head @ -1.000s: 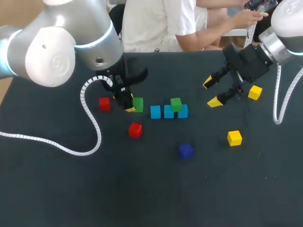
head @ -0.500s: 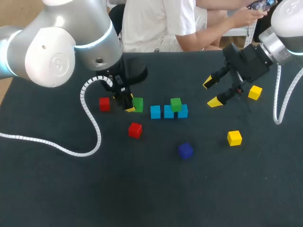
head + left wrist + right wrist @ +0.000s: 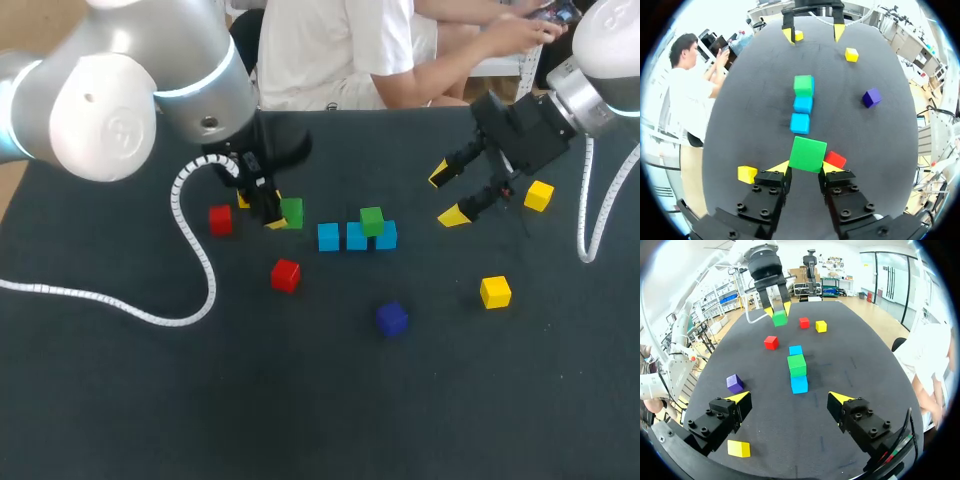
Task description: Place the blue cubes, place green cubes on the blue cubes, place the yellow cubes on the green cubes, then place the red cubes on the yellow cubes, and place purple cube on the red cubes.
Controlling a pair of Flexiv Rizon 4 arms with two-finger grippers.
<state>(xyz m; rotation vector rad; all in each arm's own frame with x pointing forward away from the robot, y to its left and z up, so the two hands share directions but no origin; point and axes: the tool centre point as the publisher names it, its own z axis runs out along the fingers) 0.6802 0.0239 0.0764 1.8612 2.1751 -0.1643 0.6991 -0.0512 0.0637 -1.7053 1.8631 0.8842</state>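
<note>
**Ana:** Where was the green cube (image 3: pixel 807 154) at that point?

**Ben:** It was between the yellow tips of the left gripper (image 3: pixel 806 168), pinched from two sides. It sat just off the near end of the row of blue cubes (image 3: pixel 328 237). In the right wrist view it looked raised a little off the table (image 3: pixel 300 400) (I wouldn't swear to that).

**Ana:** And the row itself?

**Ben:** Three blue ones lay close together in a line. A second green cube (image 3: pixel 372 221) was already on top, over the last two at the far end.

**Ana:** What about the other arm?

**Ben:** The right gripper (image 3: pixel 447 195) hung past that far end with its fingers spread wide and nothing in them. One of the yellow cubes (image 3: pixel 539 195) lay near it.

**Ana:** How did you reckon the cube would handle?

**Ben:** Light, stiff and smooth-faced, I judged, and not at all fragile. The flat opposite faces were the place to hold it, about mid-height, much as the fingers had it. A grip nearer a corner would likely have let it twist. I thought it would need setting down low and square, since a nudge could shove the loose blue ones out of line.

**Ana:** And the rest?

**Ben:** The red cubes (image 3: pixel 285 274) and the purple cube (image 3: pixel 392 318) lay apart on the table, away from the row.
</note>
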